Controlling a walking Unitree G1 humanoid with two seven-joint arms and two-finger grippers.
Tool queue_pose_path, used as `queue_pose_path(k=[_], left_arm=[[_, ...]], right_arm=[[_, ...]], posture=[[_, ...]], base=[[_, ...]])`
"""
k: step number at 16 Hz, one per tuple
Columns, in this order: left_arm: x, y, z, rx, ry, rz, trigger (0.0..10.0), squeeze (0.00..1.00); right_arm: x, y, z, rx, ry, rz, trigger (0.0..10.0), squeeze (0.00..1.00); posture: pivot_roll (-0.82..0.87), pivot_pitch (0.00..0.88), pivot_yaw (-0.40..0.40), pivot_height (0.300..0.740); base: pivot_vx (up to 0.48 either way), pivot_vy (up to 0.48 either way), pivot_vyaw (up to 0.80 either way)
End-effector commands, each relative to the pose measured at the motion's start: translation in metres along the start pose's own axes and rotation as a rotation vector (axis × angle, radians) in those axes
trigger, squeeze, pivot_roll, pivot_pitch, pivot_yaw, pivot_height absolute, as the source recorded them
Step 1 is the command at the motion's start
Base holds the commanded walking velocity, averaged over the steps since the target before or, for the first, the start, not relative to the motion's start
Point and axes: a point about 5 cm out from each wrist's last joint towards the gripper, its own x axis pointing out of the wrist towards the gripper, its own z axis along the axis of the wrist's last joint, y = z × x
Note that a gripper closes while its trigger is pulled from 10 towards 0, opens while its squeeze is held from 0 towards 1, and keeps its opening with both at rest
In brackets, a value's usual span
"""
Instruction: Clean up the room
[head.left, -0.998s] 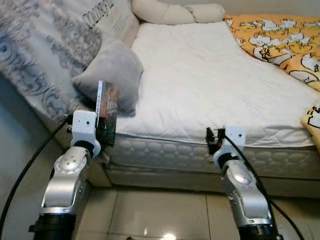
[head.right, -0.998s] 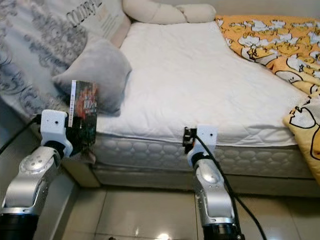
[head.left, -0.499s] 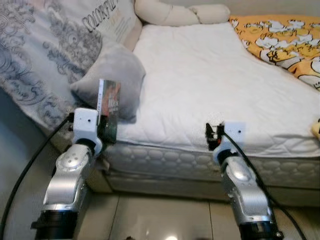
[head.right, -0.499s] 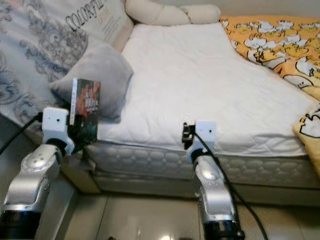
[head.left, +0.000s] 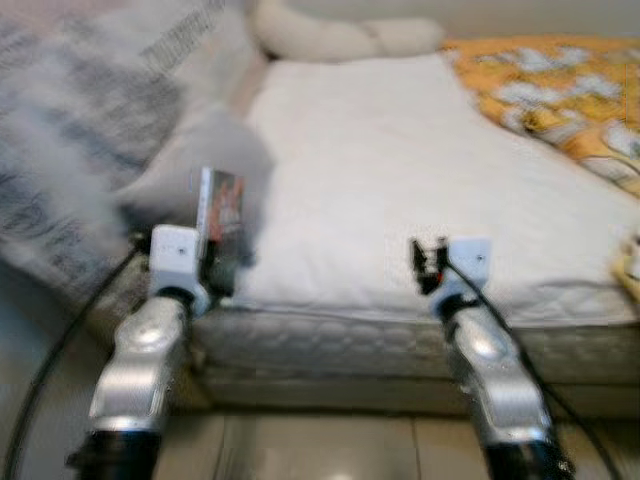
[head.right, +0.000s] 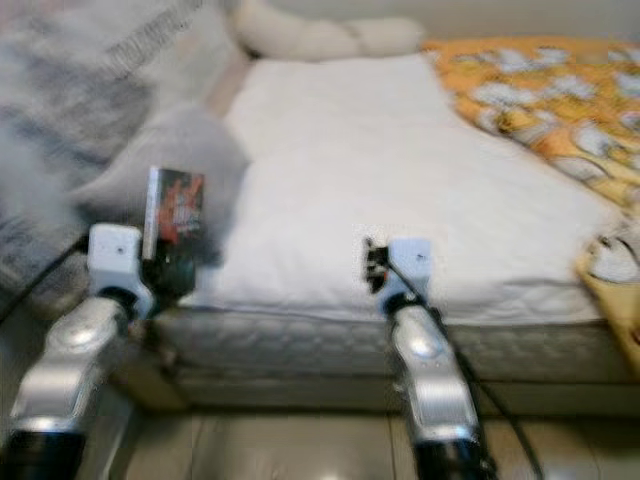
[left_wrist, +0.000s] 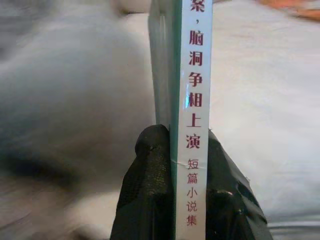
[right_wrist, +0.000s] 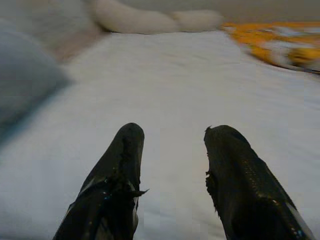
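Book (left_wrist: 192, 100) stands upright, pinched in your left tool (left_wrist: 182, 165) by the bed's (head.left: 400, 160) near edge; your right tool (right_wrist: 172, 165) hangs open, empty.

white mattress (head.left: 400, 190), grey pillow (head.right: 165, 160), orange blanket (head.left: 560, 90), tiled floor (head.left: 330, 450).

View has gone blurred and swung slightly; the camera moved, not the things. Against the bed (head.left: 400, 180), my left gripper (left_wrist: 176, 170) and the book (head.left: 218, 205) pinched in it sit about as high as a second ago. Right gripper (right_wrist: 172, 175) likewise.
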Motion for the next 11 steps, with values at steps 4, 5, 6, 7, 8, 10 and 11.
queue_pose_path(k=[4, 5, 6, 7, 8, 10, 11], left_arm=[[0.0022, 0.0043, 0.0148, 0.017, -0.058, 0.005, 10.0, 0.0], [0.0023, 0.0042, 0.0149, 0.017, -0.058, 0.005, 10.0, 0.0], [0.0021, 0.0041, 0.0147, 0.018, -0.058, 0.005, 10.0, 0.0], [0.0017, 0.0043, 0.0144, 0.019, -0.057, 0.005, 10.0, 0.0], [0.0014, 0.0046, 0.0141, 0.019, -0.056, 0.006, 10.0, 0.0], [0.0008, 0.0054, 0.0135, 0.021, -0.056, 0.006, 10.0, 0.0], [0.001, 0.0054, 0.0138, 0.022, -0.057, 0.005, 10.0, 0.0]], right_arm=[[0.0009, 0.0087, 0.0022, 0.007, -0.007, 0.023, 10.0, 0.0], [0.0009, 0.0088, 0.0018, 0.006, -0.006, 0.024, 10.0, 0.0], [0.0006, 0.0089, 0.001, 0.005, -0.003, 0.025, 10.0, 0.0], [0.0004, 0.0089, 0.0005, 0.006, -0.001, 0.025, 10.0, 0.0], [0.0003, 0.0092, 0.0003, 0.005, 0.0, 0.026, 10.0, 0.0], [0.0002, 0.0101, -0.0002, 0.003, 0.0, 0.027, 10.0, 0.0], [0.0006, 0.01, -0.0004, 0.003, 0.002, 0.027, 10.0, 0.0]], posture=[[-0.02, 0.0, 0.034, 0.74], [-0.02, 0.0, 0.033, 0.74], [-0.02, 0.0, 0.032, 0.74], [-0.02, 0.0, 0.032, 0.74], [-0.02, 0.0, 0.031, 0.74], [-0.02, 0.0, 0.03, 0.74], [-0.02, 0.0, 0.03, 0.74]], base=[[0.316, 0.0, 0.0], [0.319, 0.0, 0.0], [0.319, 0.0, 0.0], [0.319, 0.0, 0.0], [0.319, 0.0, 0.0], [0.315, 0.0, 0.0], [0.319, 0.0, 0.0]])
